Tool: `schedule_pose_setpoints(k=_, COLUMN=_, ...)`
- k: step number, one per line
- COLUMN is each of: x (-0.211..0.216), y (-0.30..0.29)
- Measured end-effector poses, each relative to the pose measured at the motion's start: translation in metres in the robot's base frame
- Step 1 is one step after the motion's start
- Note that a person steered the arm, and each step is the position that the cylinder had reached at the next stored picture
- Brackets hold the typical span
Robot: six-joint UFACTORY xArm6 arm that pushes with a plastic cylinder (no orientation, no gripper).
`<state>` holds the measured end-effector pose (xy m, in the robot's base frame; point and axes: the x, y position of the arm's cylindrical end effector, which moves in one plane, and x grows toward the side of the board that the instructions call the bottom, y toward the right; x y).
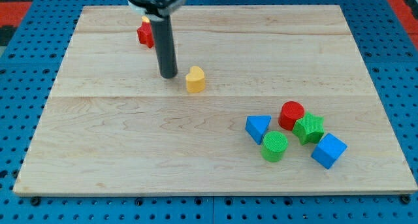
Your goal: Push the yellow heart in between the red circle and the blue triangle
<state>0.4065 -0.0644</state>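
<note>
My tip (168, 75) rests on the bench (130, 145) in the upper middle of the frame, just left of the yellow heart (195, 80), apart from it by a narrow gap. There are no fingers on this rod, so nothing is grasped. Behind the rod, at upper left, sits a red block (144, 34) with a yellow block (145, 19) partly hidden. At lower right cluster the blue triangle (258, 127), red circle (292, 114), green circle (275, 146), green star (309, 128) and blue cube (328, 150).

My tip (168, 75) sits just left of the yellow heart (194, 80).
</note>
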Motion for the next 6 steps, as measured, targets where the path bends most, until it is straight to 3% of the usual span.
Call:
schedule_pose_setpoints(k=1, x=0.028, y=0.097)
schedule_pose_setpoints(k=3, x=-0.024, y=0.117)
schedule_pose_setpoints(k=4, x=0.043, y=0.152)
schedule_pose_setpoints(k=5, x=0.028, y=0.148)
schedule_pose_setpoints(k=6, x=-0.045, y=0.071)
